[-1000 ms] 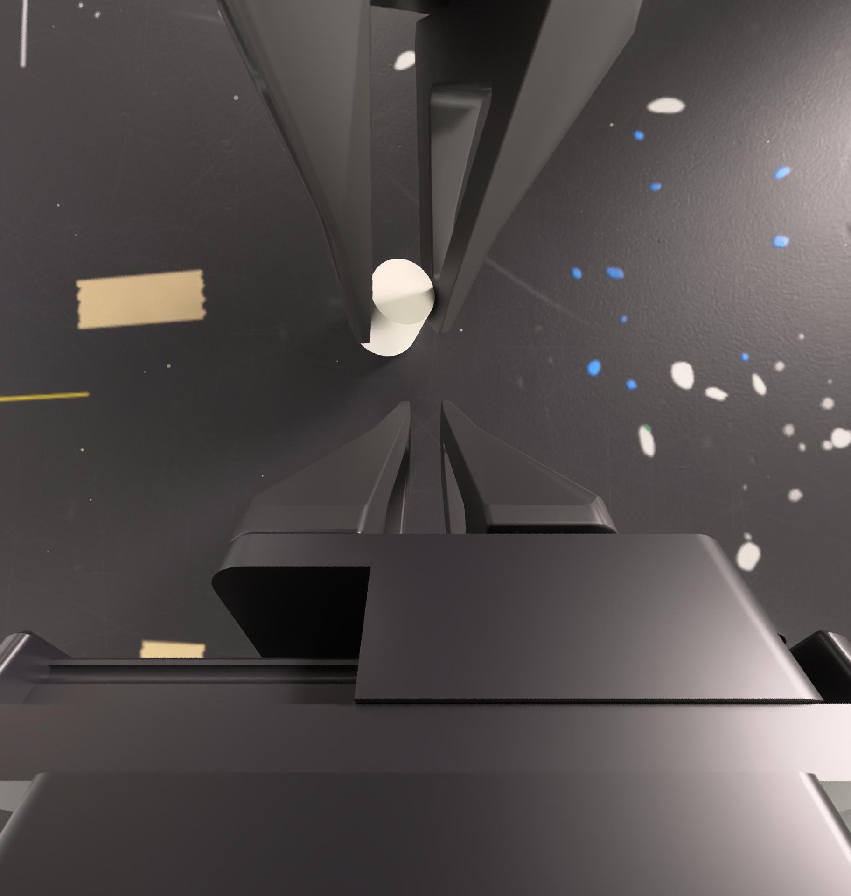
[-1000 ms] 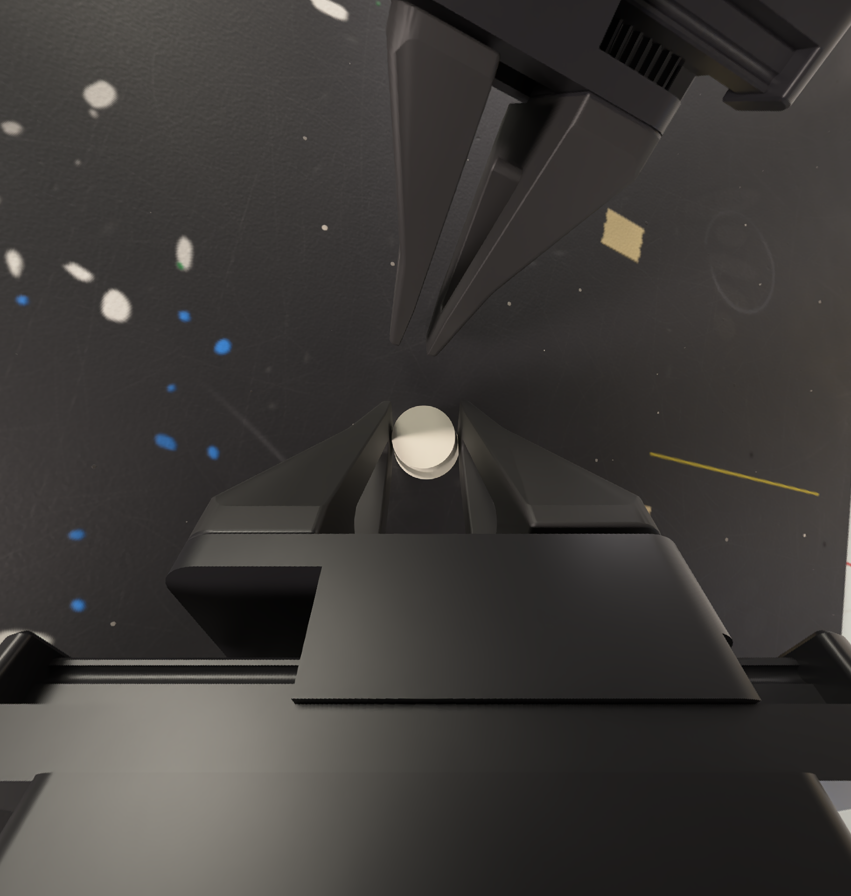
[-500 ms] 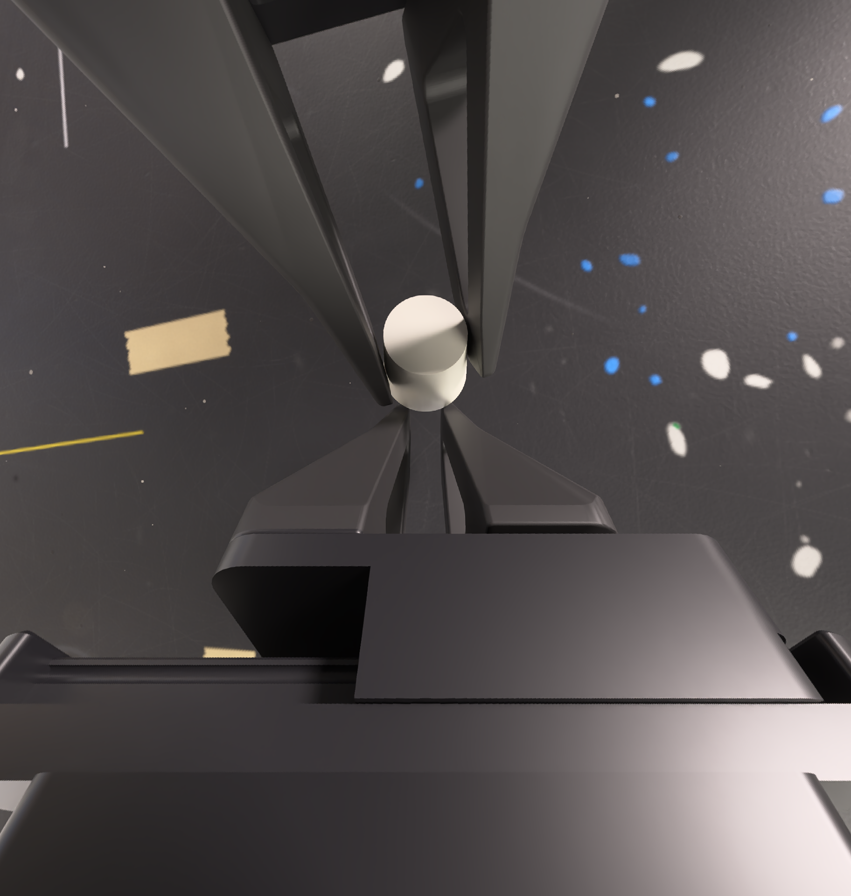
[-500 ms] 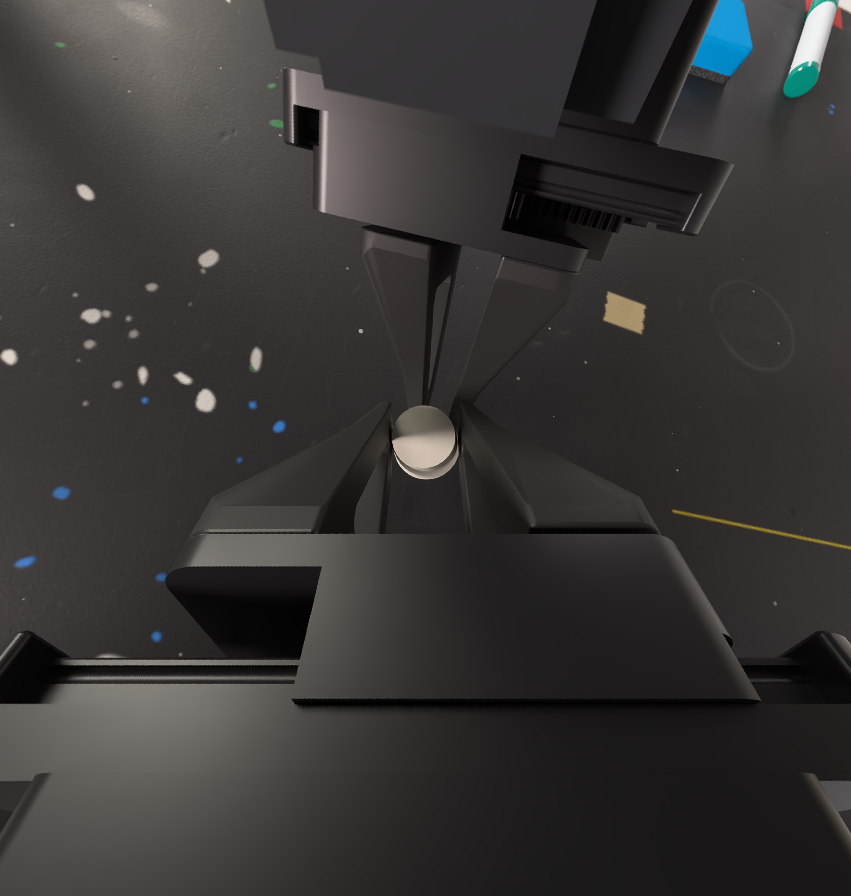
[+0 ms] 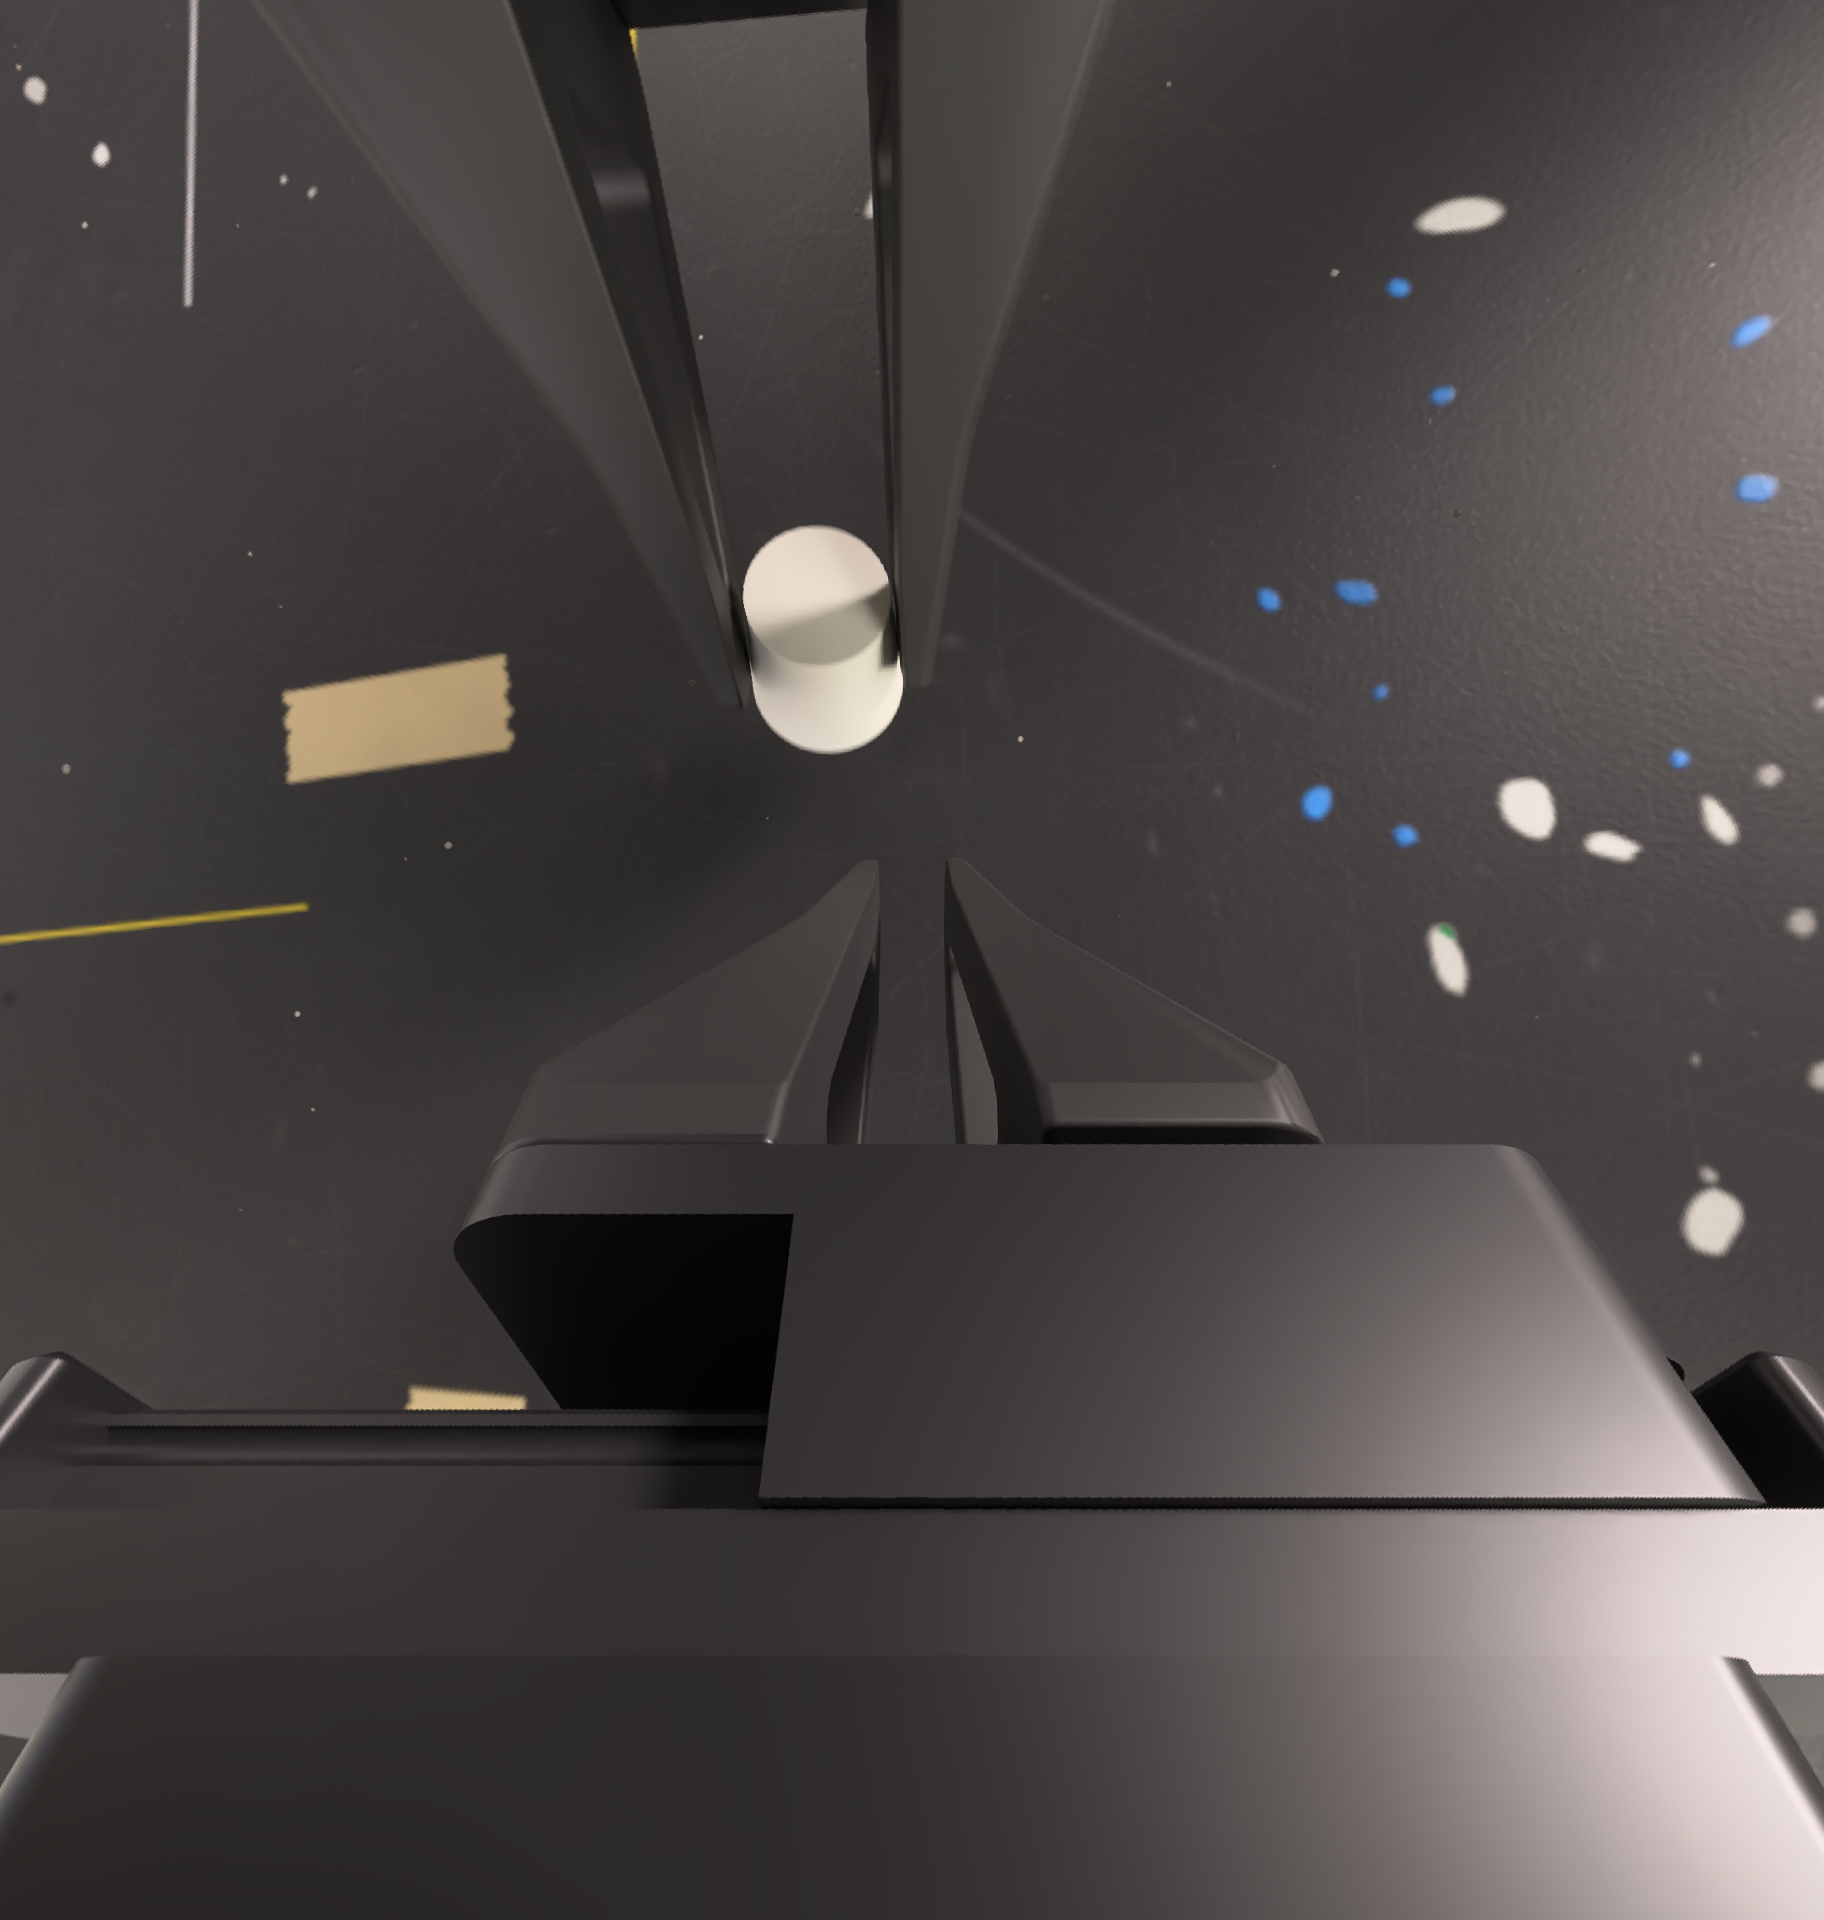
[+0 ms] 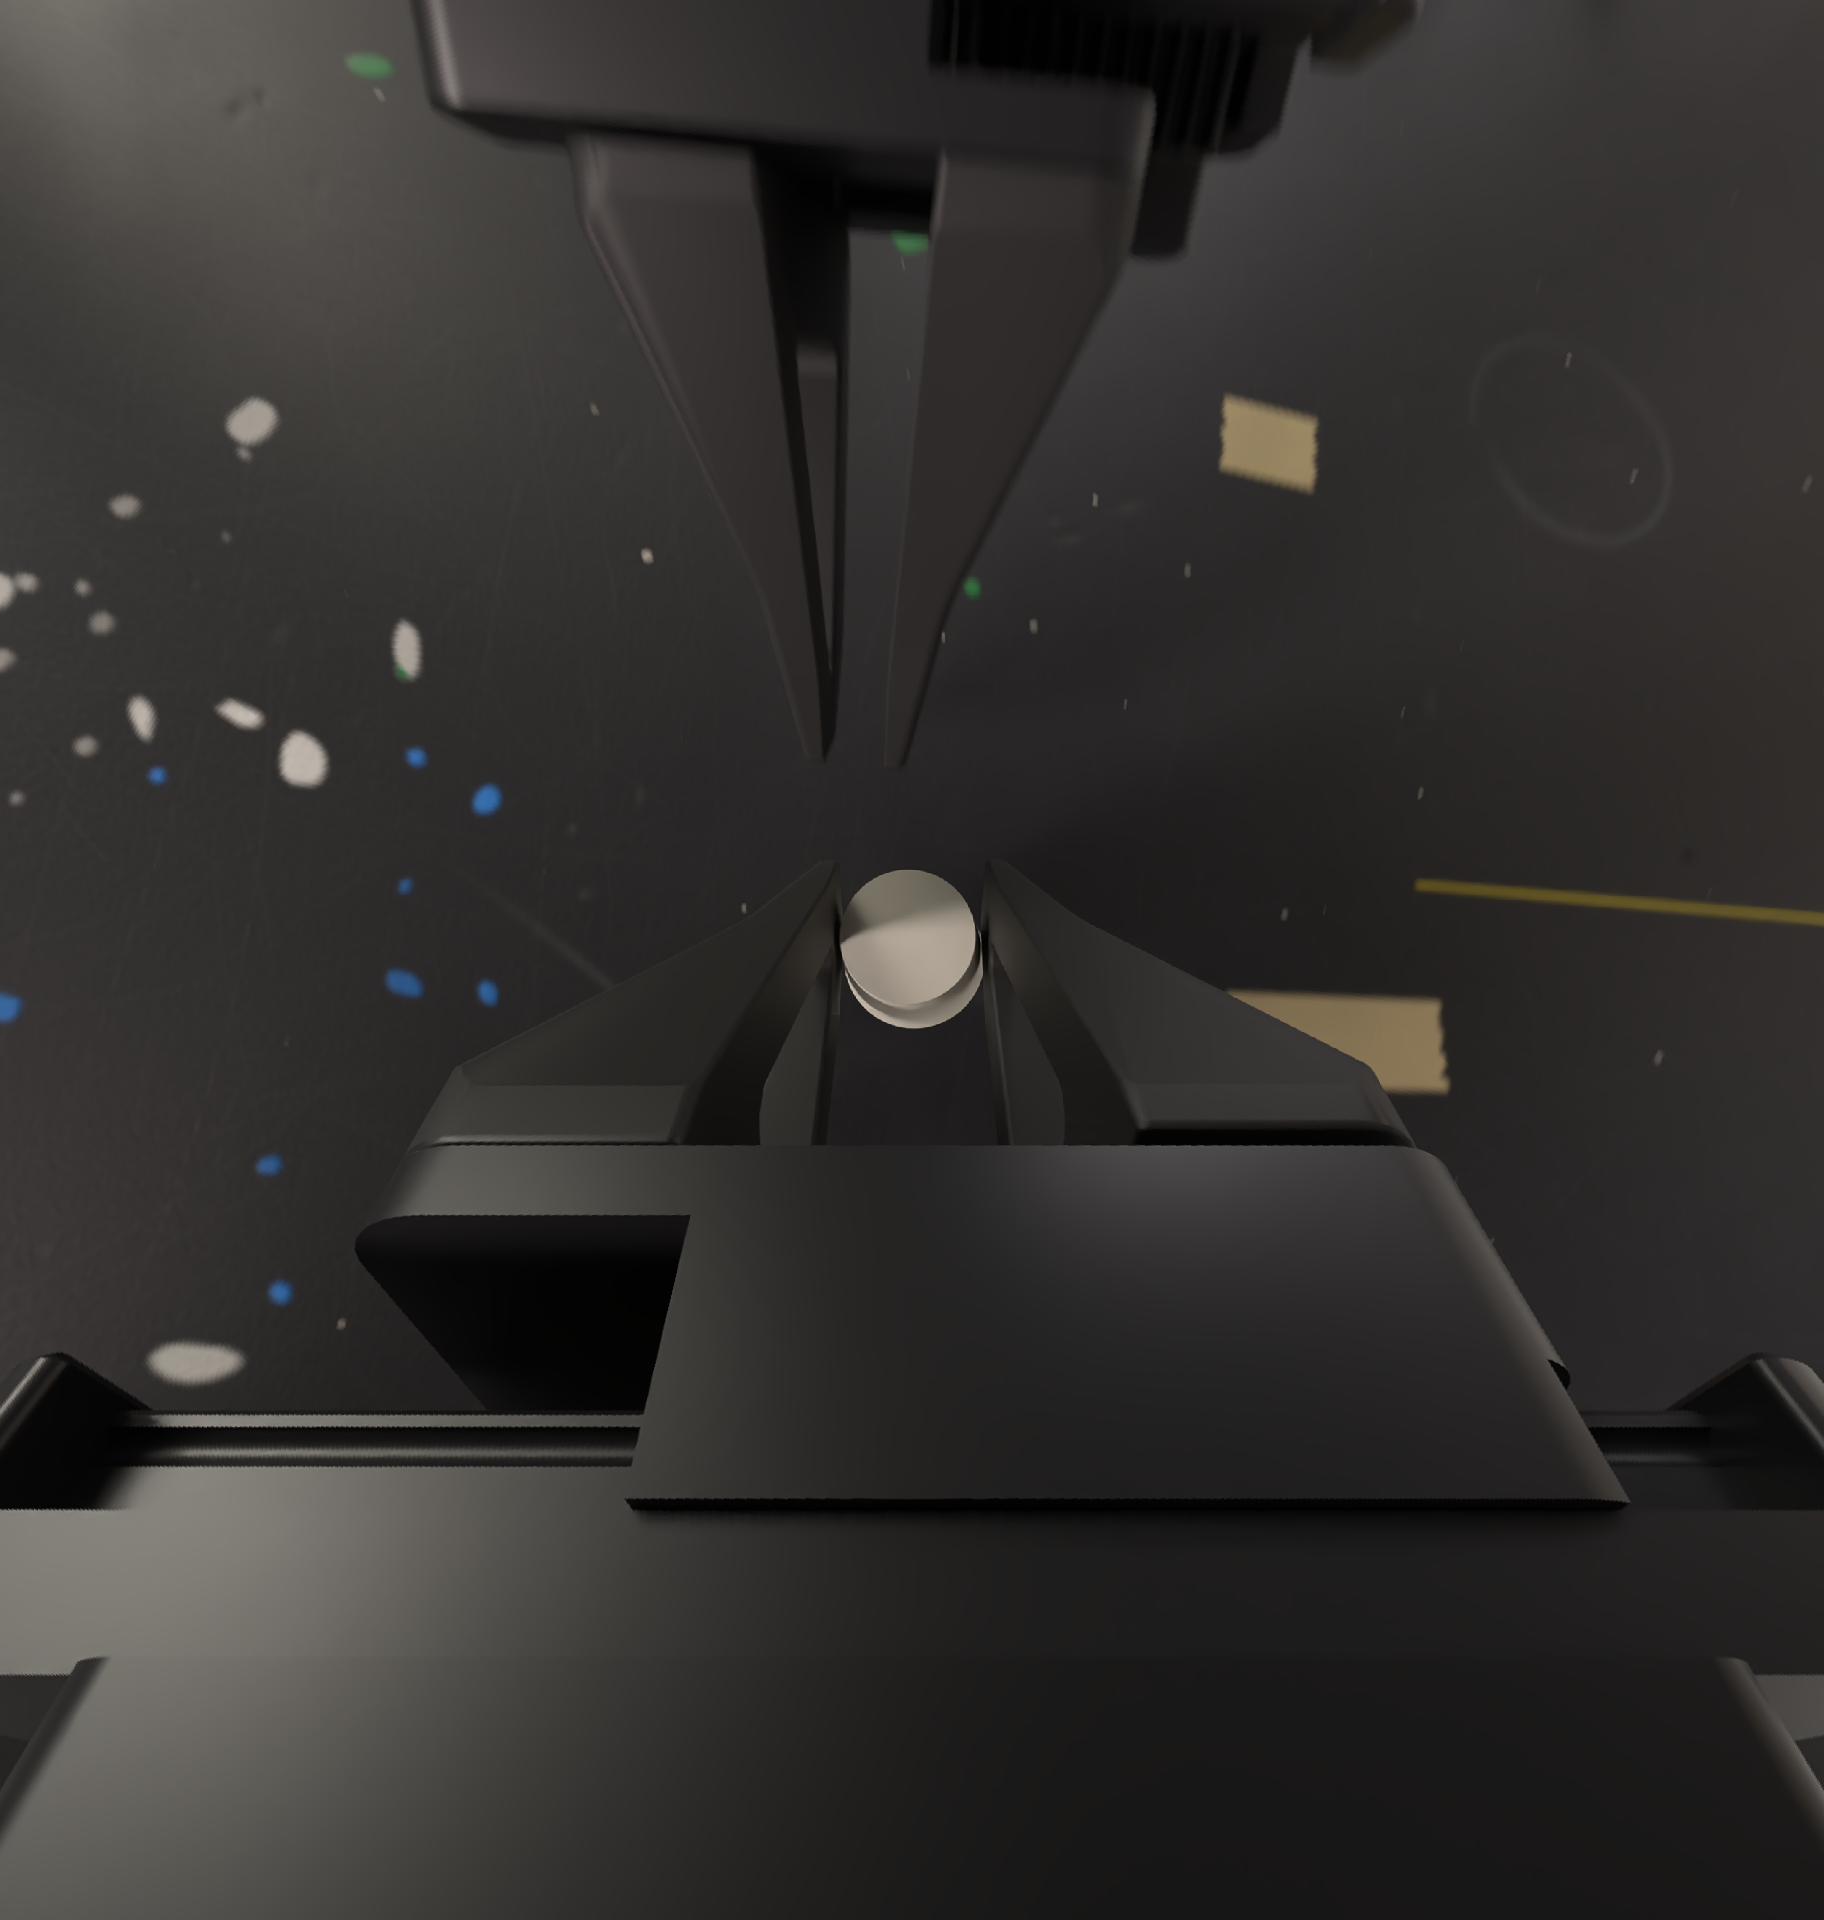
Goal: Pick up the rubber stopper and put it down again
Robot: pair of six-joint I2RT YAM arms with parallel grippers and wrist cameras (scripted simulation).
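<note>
Gripping the rubber stopper (image 6: pixel 910 948) between its two fingertips, the right end effector (image 6: pixel 910 914) is holding the small off-white cylinder up off the dark table (image 6: pixel 1510 727), fingers clamped tight on either side of it. Seen in the left wrist view, that same stopper (image 5: pixel 823 639) is sitting right at the tips of the right end effector (image 5: pixel 823 665), which is reaching down from the top of the picture. Facing it tip to tip, the left end effector (image 5: pixel 913 868) is hanging just short of the stopper, its fingers drawn nearly together with only a thin slit between them and nothing inside. From the right wrist view the left end effector (image 6: pixel 858 758) is pointing down at the stopper from beyond it, not touching. Off to the left end effector's left side, a tan strip of tape (image 5: pixel 399 717) and a thin yellow line (image 5: pixel 129 927) are lying on the table; to its right, blue and white paint flecks (image 5: pixel 1526 808) are scattered about.
</note>
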